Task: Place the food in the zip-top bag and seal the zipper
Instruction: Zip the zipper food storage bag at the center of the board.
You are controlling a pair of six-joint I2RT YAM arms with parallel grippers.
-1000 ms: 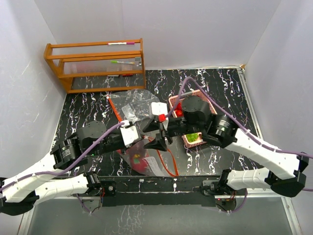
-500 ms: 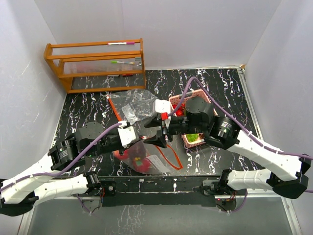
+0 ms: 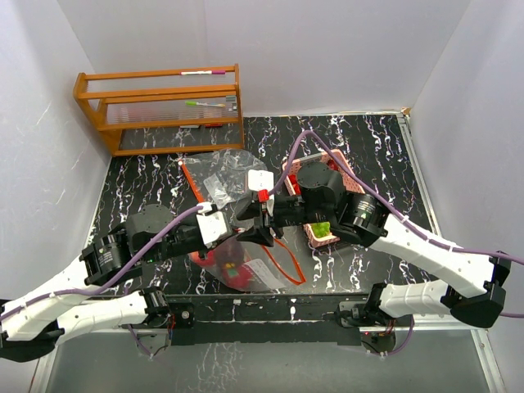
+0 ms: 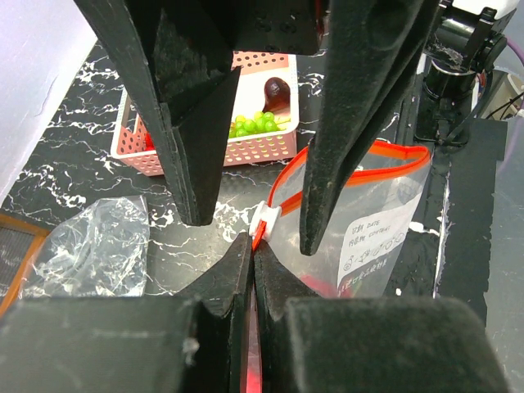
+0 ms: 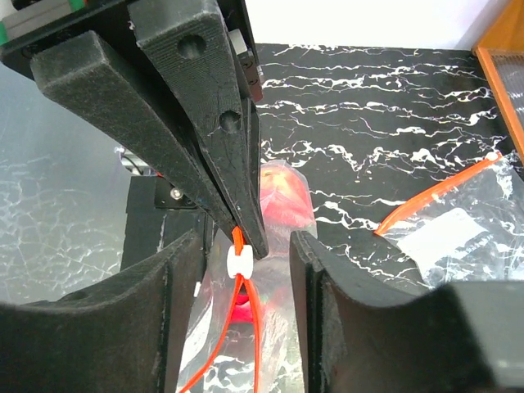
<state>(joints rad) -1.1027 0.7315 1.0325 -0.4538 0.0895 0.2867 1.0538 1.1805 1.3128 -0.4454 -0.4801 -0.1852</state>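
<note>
The zip-top bag point(image 3: 260, 274) lies at the near middle of the black marbled table point(image 3: 139, 176), between the two arms, and there's red fruit point(image 3: 232, 266) sitting inside it, plain to see through the plastic from the right wrist too point(image 5: 282, 192). Up on its top edge, the orange zipper point(image 4: 282, 182) carries the white slider point(image 4: 266, 217), and beyond the slider the track loops wide, so the mouth is not sealed. The left gripper point(image 4: 250, 246) has its fingers pressed together, pinching the zipper edge just on the near side of the slider. The right gripper point(image 5: 247, 239) comes in from the other side with its fingers point(image 5: 176, 303) spread, one on each side of the slider point(image 5: 239, 262), a gap showing on both sides. Just right of the bag stands the pink basket point(image 3: 319, 243), with green grapes point(image 4: 258, 124) and a dark purple-red fruit point(image 4: 277, 94) in it. Farther back and to the left lies a second clear bag point(image 3: 229, 168), crumpled, and in the far left corner stands the wooden rack point(image 3: 160, 106).
</note>
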